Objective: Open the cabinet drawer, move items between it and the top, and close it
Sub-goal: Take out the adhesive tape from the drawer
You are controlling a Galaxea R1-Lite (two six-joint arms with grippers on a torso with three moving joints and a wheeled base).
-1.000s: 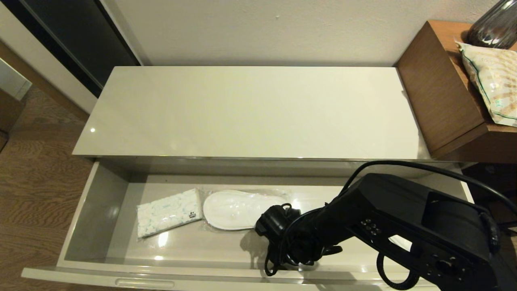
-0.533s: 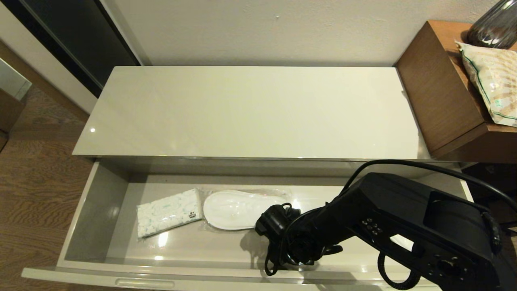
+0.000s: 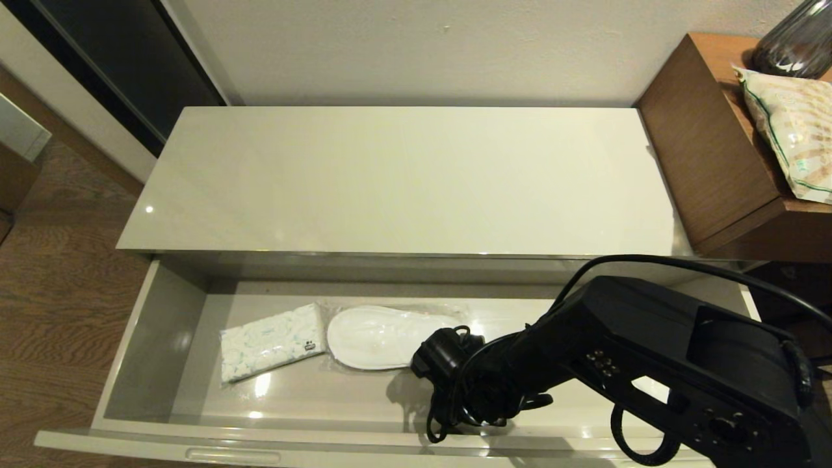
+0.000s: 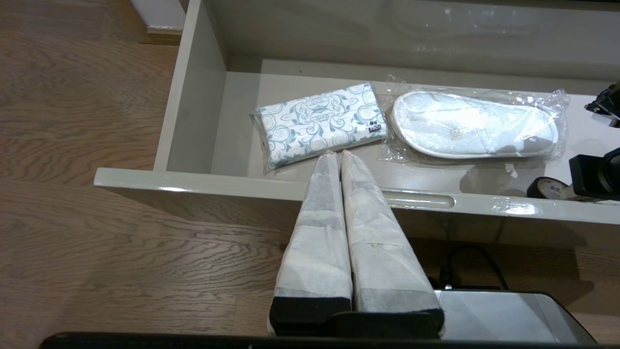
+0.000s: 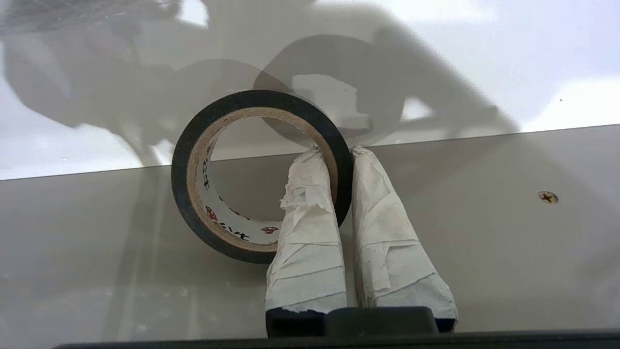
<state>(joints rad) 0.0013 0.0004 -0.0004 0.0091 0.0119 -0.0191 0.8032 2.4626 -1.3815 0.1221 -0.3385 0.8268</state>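
While nothing has shifted over the last second, the right gripper (image 5: 339, 150) stays clamped on the tape roll's (image 5: 193, 194) wall inside the open cabinet drawer (image 3: 156, 325), ready to lift; tissue pack (image 3: 270, 341) lies leftward; left gripper (image 4: 337, 156) closed, empty.

A white slipper (image 3: 380, 337) sealed in clear plastic lies flat. Well to its right stands a brown wooden table (image 3: 715, 162); on that table rest a printed packet (image 3: 793, 130) and, behind it, a dark glass vase (image 3: 796, 42). Wood floor (image 3: 58, 286) lies left of the slipper.
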